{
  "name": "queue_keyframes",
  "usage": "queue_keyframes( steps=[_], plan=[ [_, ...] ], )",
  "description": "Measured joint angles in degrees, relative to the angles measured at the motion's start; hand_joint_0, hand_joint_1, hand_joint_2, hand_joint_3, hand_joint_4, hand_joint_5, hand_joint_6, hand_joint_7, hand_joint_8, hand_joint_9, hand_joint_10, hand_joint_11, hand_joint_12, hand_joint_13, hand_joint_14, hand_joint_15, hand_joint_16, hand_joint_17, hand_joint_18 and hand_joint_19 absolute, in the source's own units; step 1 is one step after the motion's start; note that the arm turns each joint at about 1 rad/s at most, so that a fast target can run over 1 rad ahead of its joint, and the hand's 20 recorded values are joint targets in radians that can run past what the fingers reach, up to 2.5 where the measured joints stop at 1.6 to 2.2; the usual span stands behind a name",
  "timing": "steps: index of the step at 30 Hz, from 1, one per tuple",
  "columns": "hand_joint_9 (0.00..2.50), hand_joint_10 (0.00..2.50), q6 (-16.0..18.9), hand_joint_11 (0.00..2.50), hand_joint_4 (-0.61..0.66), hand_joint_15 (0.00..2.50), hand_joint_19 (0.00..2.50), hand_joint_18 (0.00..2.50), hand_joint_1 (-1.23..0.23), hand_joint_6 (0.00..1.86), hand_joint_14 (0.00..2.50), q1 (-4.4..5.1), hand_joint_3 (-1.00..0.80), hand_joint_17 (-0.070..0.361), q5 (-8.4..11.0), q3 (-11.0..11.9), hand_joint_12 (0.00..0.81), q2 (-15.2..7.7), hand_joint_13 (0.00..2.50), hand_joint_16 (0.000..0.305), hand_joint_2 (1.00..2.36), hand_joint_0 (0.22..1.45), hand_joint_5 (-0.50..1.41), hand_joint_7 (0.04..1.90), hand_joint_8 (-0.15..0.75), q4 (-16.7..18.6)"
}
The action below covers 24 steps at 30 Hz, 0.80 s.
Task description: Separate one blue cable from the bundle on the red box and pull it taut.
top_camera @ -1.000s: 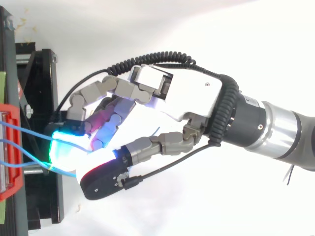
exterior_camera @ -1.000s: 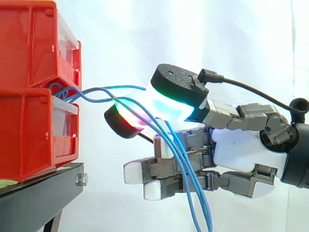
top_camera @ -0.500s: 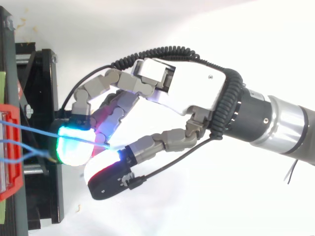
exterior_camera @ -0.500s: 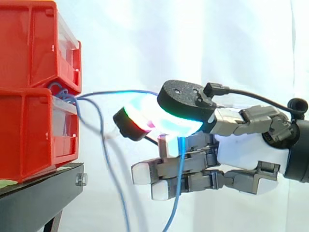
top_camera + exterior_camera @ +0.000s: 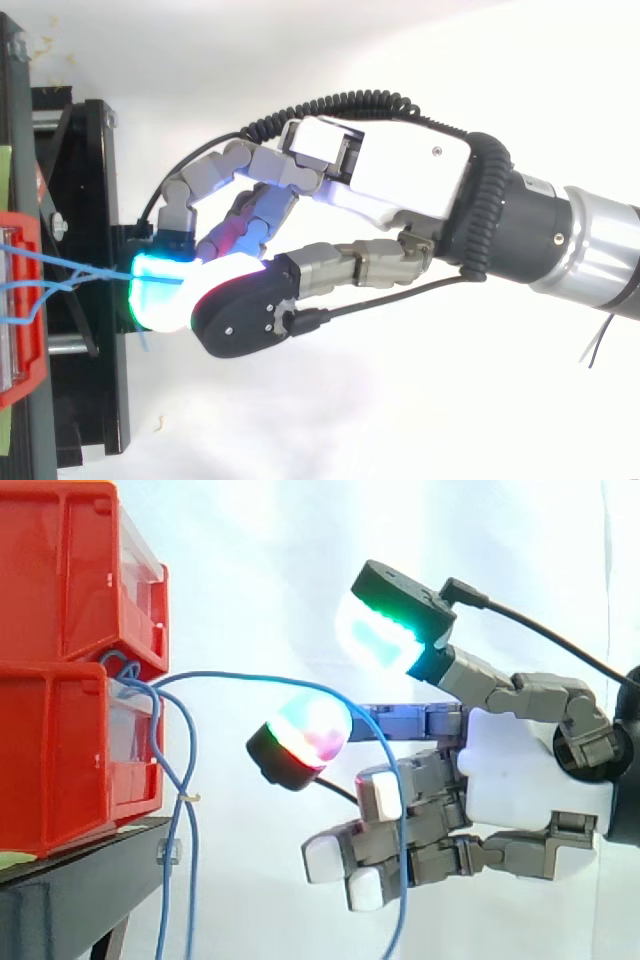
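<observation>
We log red bins point(image 5: 60, 680), stacked at 9 o'clock in the side view, on a black stand point(image 5: 70, 880). The hand point(image 5: 520, 770) is at 3 o'clock and spread wide, thumb pad well apart from finger pad. One blue cable point(image 5: 240, 676) arcs from the bins over a straight finger, then drops toward 6 o'clock. Other blue cables point(image 5: 190, 770) hang beside the bins.

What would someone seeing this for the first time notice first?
The hand, with brightly glowing pads, is at the right, pointing toward stacked red bins on the left. One blue cable arcs from the bins over a straight finger and drops down; other blue cables hang loose beside the bins.
</observation>
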Motion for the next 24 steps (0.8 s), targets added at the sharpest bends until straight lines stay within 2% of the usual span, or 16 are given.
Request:
queue_keyframes(
  steps=[3,7,11,12,14,17,19,24],
  plan=[
    [1.28,0.02,0.0,0.60,0.03,0.48,0.72,0.73,-0.62,0.85,0.02,-0.07,-0.40,0.116,0.15,0.0,0.337,0.6,0.95,0.052,1.01,0.59,-0.06,0.99,0.223,-0.1],
    [1.28,0.02,0.1,0.63,0.06,0.49,0.71,0.75,-0.69,0.88,0.02,-0.24,-0.31,0.117,0.31,0.0,0.339,1.1,0.96,0.052,1.01,0.60,-0.07,1.03,0.232,-0.2],
    [1.25,0.02,0.3,0.68,0.08,0.50,0.70,0.77,-0.83,0.92,0.02,-0.48,-0.22,0.116,0.37,0.0,0.335,1.3,0.95,0.052,1.02,0.63,-0.08,0.95,0.231,-0.2],
    [1.24,0.03,0.3,0.70,0.05,0.50,0.69,0.78,-0.85,0.92,0.02,-0.52,-0.21,0.116,0.37,0.0,0.333,1.3,0.95,0.052,1.02,0.65,-0.09,0.98,0.226,-0.2],
    [1.24,0.03,0.5,0.69,0.04,0.50,0.69,0.78,-0.85,0.92,0.02,-0.62,-0.22,0.116,0.38,0.1,0.330,1.3,0.95,0.052,1.02,0.66,-0.09,0.97,0.226,-0.2],
    [1.24,0.03,0.5,0.69,0.09,0.50,0.71,0.76,-0.79,0.93,0.02,-0.82,-0.29,0.116,0.42,0.2,0.329,1.4,0.95,0.052,1.02,0.63,-0.09,0.90,0.220,-0.3],
    [1.26,0.02,0.6,0.66,0.08,0.50,0.72,0.72,-0.63,0.90,0.02,-0.94,-0.43,0.122,0.42,0.4,0.343,1.4,0.94,0.054,1.01,0.55,-0.08,0.95,0.232,-0.4],
    [1.26,0.02,0.7,0.63,0.06,0.50,0.73,0.70,-0.46,0.88,0.02,-1.24,-0.49,0.131,0.36,0.9,0.368,1.5,0.93,0.058,1.00,0.50,-0.08,0.95,0.244,-1.5]
  ],
)
